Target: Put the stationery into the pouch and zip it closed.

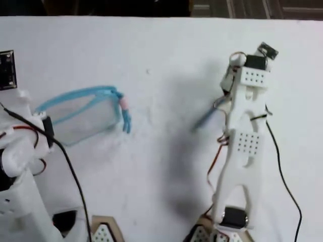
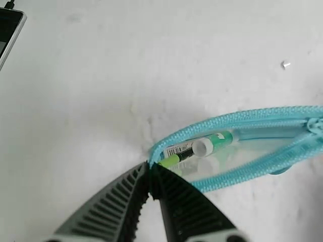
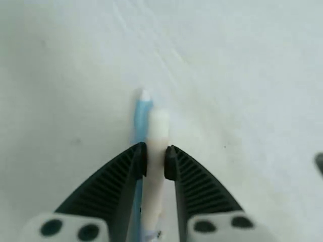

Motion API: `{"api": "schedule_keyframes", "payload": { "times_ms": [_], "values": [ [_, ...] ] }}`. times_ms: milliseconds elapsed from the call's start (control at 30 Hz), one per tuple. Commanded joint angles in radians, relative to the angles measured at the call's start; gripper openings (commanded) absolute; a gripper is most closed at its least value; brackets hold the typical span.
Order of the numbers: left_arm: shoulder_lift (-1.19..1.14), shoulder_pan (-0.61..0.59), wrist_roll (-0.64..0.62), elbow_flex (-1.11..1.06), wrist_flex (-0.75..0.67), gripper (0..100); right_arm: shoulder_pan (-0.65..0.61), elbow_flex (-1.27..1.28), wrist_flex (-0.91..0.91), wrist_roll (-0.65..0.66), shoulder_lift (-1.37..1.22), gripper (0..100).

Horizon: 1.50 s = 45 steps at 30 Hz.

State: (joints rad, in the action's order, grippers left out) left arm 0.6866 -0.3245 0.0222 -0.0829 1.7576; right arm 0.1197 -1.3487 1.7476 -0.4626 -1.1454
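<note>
- The left jaws [image 2: 150,174] were pressed together on the end corner of the pouch [image 2: 242,151], where the two rows of its blue zipper [image 2: 237,117] met.
- The pouch [image 1: 83,121] lay flat on the white tabletop [image 1: 161,60], running away from the left jaws, with its zipper rows spread apart and its mouth open.
- The zipper slider [image 2: 315,123] sat at the end of the pouch far from the left jaws.
- Inside the pouch, just beyond the left jaw tips, lay a green pen [image 2: 169,160] and, past it, a green tube with a white cap [image 2: 212,143].
- The right jaws [image 3: 155,151] pinched a white stick [image 3: 159,126], which stood out past the jaw tips.
- A blue pen [image 3: 143,108] ran beside the white stick, passing beneath the tip of one jaw.
- In the high view the blue pen [image 1: 204,120] showed close to the right arm, well apart from the pouch, with bare tabletop between them.
- A dark device [image 2: 7,30] lay at the tabletop's edge, well away from the left jaws.
</note>
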Motion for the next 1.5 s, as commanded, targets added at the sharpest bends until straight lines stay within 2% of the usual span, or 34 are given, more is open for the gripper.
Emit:
{"api": "schedule_keyframes", "payload": {
  "times_ms": [0, 267, 600, 767, 833, 967, 1033, 1200, 1467],
  "values": [
    [-0.062, -0.002, 0.0, -0.064, 0.006, 2, -0.021, 0.12, 0.025, 0.012, 0.191, 1.6],
    [-0.062, -0.002, 0.0, -0.063, 0.006, 2, -0.07, 0.44, 0.022, 0.015, 0.545, 1.6],
    [-0.062, -0.002, 0.0, -0.063, 0.008, 2, -0.162, 0.482, 0.021, 0.015, 0.765, 1.6],
    [-0.062, -0.002, 0.0, -0.063, 0.008, 2, -0.194, 0.48, -0.004, 0.084, 0.651, 2.9],
    [-0.062, -0.002, 0.0, -0.064, 0.008, 2, -0.209, 0.476, -0.042, 0.1, 0.559, 7.6],
    [-0.062, -0.002, 0.0, -0.064, 0.008, 2, -0.226, 0.436, -0.16, 0.097, 0.364, 23.2],
    [-0.062, -0.002, 0.0, -0.066, 0.008, 2, -0.234, 0.388, -0.179, 0.043, 0.283, 26.6],
    [-0.062, -0.002, 0.0, -0.063, 0.008, 2, -0.249, 0.198, -0.183, -0.071, 0.113, 22.5],
    [-0.062, -0.001, 0.0, -0.066, 0.008, 2, -0.297, -0.046, -0.07, -0.071, 0.021, 20.2]
  ]
}}
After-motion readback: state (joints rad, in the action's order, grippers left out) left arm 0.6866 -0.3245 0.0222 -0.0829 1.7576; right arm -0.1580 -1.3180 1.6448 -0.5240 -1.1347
